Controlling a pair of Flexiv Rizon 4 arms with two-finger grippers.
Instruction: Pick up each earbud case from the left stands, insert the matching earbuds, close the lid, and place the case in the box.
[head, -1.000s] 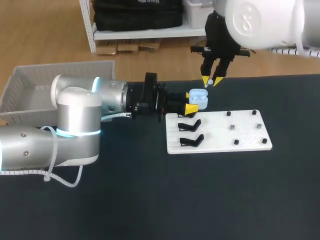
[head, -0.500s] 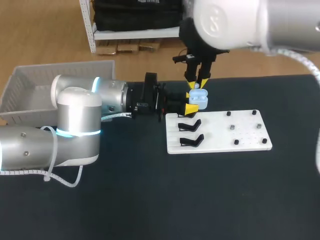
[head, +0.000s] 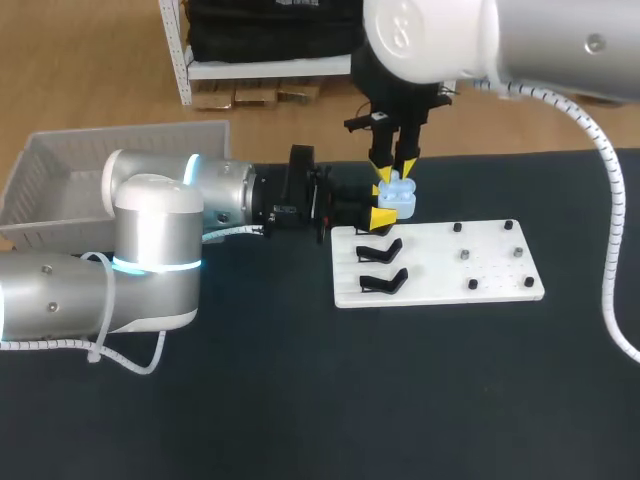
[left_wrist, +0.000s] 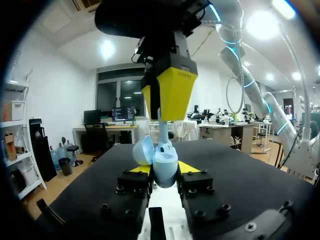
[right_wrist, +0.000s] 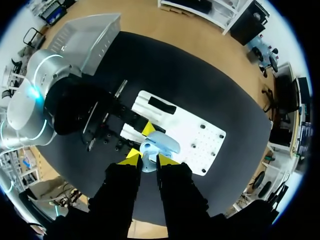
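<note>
A pale blue earbud case (head: 400, 200), its lid (left_wrist: 142, 150) swung open, is pinched between the jaws of the left gripper (left_wrist: 164, 172) and held at the far left corner of a white board (head: 440, 265) on the dark table (head: 300, 400). Directly above it, the right gripper (head: 393, 176) points straight down, its jaws nipping a white earbud (left_wrist: 163, 131) whose lower end meets the open case. Three black stands (head: 380, 250) occupy the board's left side, just beside the left gripper, and small dark pegs (head: 466, 255) dot its right side. A pale mesh box (head: 60, 170) sits at the far left, well apart from the board, behind the left arm.
</note>
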